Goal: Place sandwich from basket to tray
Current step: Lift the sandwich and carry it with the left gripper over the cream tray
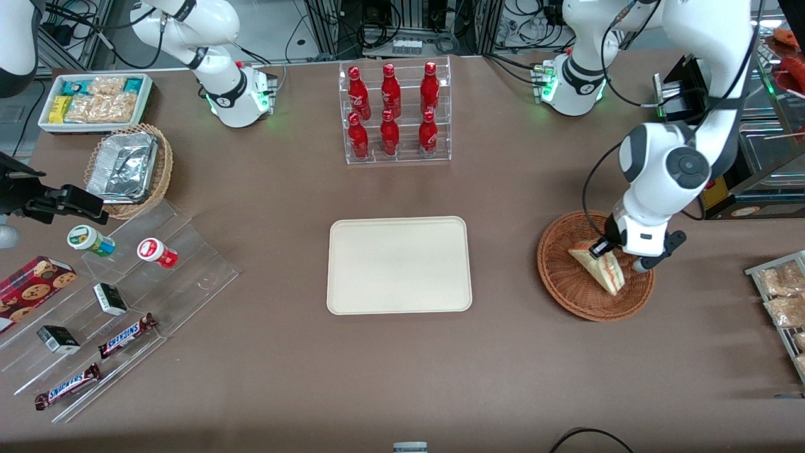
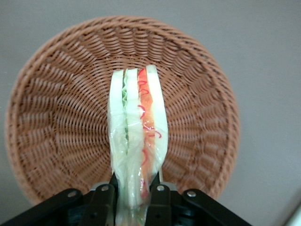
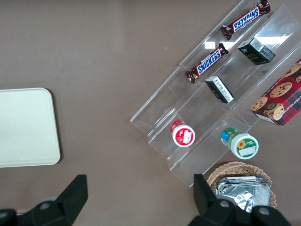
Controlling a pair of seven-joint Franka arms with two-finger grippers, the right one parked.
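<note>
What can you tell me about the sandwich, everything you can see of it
The sandwich is a triangular wedge of pale white bread in clear wrap, with green filling along one seam of its cut edge and red and orange along the other. It sits over the round reddish-brown wicker basket, toward the working arm's end of the table. The gripper is shut on one end of it, a finger pressing each bread face. Whether it rests on the weave or is lifted off cannot be told. The cream tray holds nothing.
</note>
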